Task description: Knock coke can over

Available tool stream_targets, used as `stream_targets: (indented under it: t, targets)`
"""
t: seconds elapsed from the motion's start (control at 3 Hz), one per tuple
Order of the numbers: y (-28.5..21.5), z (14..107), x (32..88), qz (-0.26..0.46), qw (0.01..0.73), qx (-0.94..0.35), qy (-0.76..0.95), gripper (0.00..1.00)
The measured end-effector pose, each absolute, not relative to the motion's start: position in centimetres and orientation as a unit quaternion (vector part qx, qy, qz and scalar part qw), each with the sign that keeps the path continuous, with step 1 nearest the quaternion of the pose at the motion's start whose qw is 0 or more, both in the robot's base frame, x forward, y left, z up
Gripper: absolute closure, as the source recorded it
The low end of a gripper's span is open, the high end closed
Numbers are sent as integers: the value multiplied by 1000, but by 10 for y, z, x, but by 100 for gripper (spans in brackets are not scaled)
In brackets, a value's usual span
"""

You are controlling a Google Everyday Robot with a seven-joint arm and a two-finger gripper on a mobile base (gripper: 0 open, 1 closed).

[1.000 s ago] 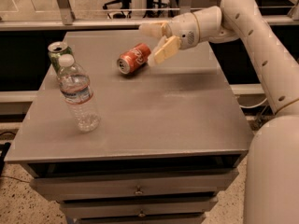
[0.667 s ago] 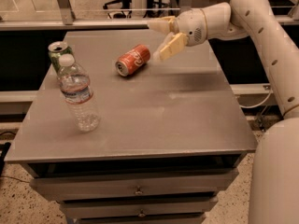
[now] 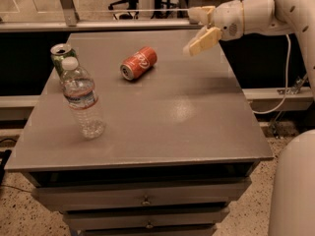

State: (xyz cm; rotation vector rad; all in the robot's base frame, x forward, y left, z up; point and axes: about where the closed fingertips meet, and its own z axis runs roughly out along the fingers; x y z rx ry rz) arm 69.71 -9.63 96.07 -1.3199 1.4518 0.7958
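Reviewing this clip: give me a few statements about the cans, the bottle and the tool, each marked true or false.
1. The coke can lies on its side on the table. True.
2. The tool is clamped on the coke can. False: it is open, in the air to the right of the can and not touching it.
3. The water bottle lies flat. False: it stands upright near the table's left side.
4. The green can stands upright behind the bottle. True.
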Motion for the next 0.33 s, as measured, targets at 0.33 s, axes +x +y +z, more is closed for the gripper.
stream_targets:
  t: [0.33]
  targets:
    - [-99,961,699,323,492,-542,599,0]
